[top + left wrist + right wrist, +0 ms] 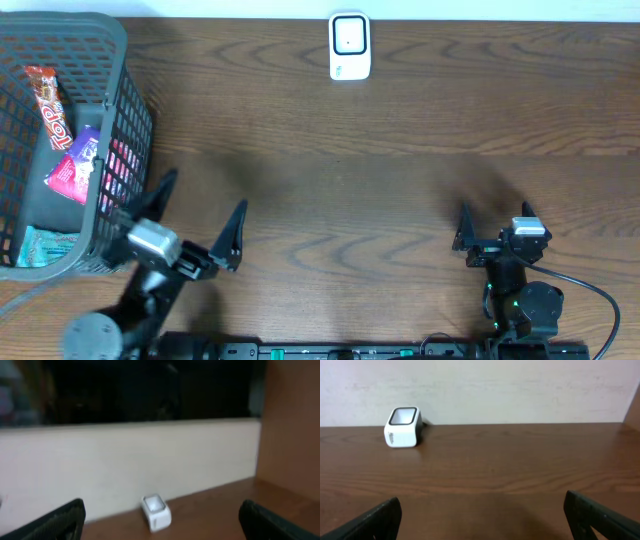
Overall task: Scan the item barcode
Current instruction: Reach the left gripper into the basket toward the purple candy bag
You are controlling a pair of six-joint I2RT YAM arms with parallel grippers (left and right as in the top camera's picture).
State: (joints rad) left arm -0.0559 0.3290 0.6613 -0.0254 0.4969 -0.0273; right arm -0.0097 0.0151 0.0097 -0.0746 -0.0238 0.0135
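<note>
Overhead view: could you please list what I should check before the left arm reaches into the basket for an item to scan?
1. Left tool open and empty: ok.
2. Right tool open and empty: ok.
3. Basket open at the top, red snack bar exposed: ok.
4. Scanner unobstructed: ok.
5. Barcode showing on the red snack bar: cannot tell.
6. Left tool clear of the basket wall: cannot tell.

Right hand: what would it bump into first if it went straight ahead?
Probably nothing until the wall: the right hand points over bare table. The scanner sits off to its left, likely out of the way.
</note>
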